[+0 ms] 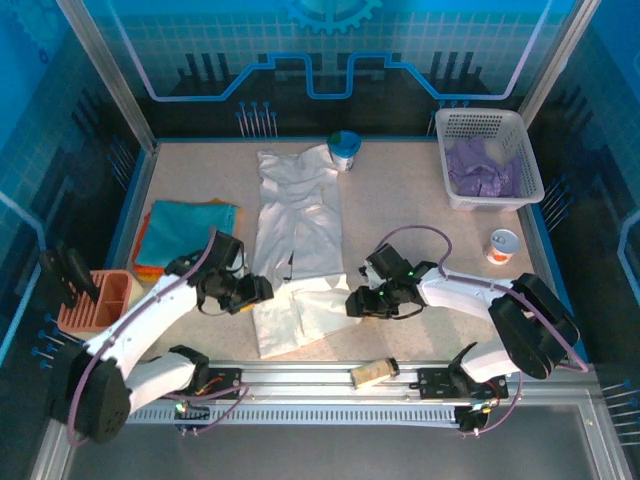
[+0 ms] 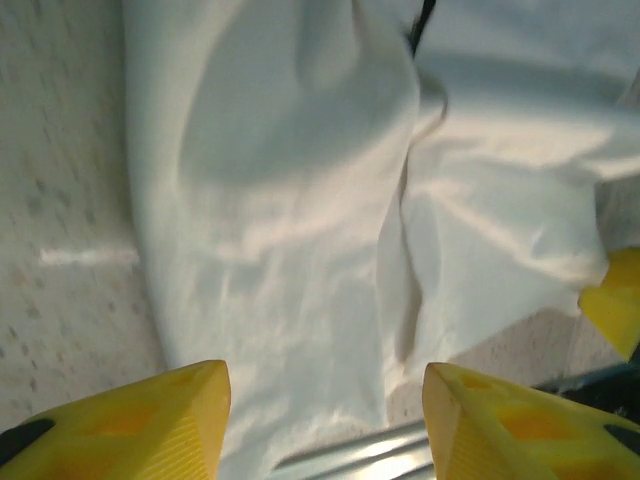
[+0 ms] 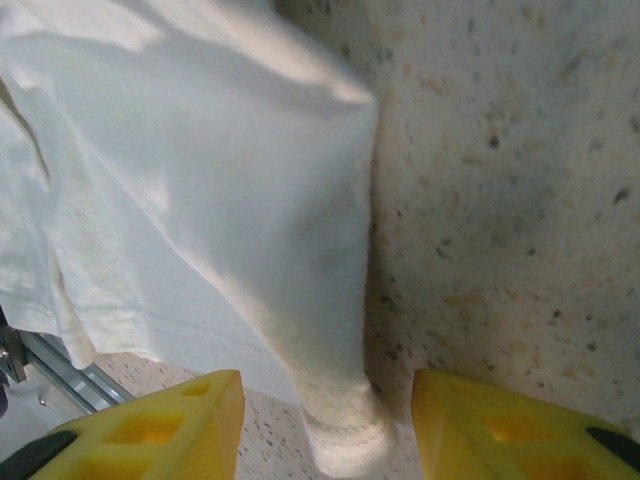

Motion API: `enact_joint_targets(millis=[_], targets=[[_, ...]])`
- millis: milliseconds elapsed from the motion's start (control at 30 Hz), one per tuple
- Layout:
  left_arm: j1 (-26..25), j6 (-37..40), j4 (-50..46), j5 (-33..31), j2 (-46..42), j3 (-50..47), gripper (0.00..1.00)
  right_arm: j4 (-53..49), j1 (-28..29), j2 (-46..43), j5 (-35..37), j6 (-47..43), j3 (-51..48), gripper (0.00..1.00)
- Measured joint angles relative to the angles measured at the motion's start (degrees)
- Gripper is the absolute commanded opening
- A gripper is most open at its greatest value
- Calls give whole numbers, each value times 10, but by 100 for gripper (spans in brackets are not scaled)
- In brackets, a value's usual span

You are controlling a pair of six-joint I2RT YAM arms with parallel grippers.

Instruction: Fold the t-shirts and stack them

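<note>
A white t-shirt (image 1: 297,235) lies lengthwise down the middle of the table, its near end bunched between my two grippers. My left gripper (image 1: 262,290) hovers at the shirt's near left edge. Its yellow fingers (image 2: 190,410) stand apart over white cloth (image 2: 300,260). My right gripper (image 1: 352,303) is at the near right corner, open, with a raised fold of white cloth (image 3: 340,400) between its fingers and a gap on each side. A folded teal t-shirt (image 1: 190,225) rests on an orange one (image 1: 145,262) at the left. A pale purple t-shirt (image 1: 483,168) sits in the basket.
The white lattice basket (image 1: 520,140) stands at the back right. A blue-and-white cup (image 1: 343,151) touches the shirt's far end. A small cup (image 1: 503,245) is at the right, a salmon tray (image 1: 100,298) at the left edge. The metal rail (image 1: 330,378) runs along the near edge.
</note>
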Motion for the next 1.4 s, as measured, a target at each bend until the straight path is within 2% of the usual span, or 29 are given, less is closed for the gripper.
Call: enact_joint_targets(millis=[233,567,767,1000,1133,1400], targets=[[-76,-119,-17,3,-109,-79,51,23,13,6,-17,19,-12,29],[-156,-217,-13,-27,-100,-130,51,30,19,-12,-21,42,-30,1],[-199,-243,22,-33,-45,-130,50,31,37,-60,-34,76,-93,0],[-210,-251,45,-35,-18,-131,46,46,42,-70,-39,106,-106,0],[-219,-251,36,-41,-22,-132,50,48,42,-70,-40,114,-106,0],[-223,-251,-12,-65,-68,-133,49,48,42,-73,-35,116,-108,0]])
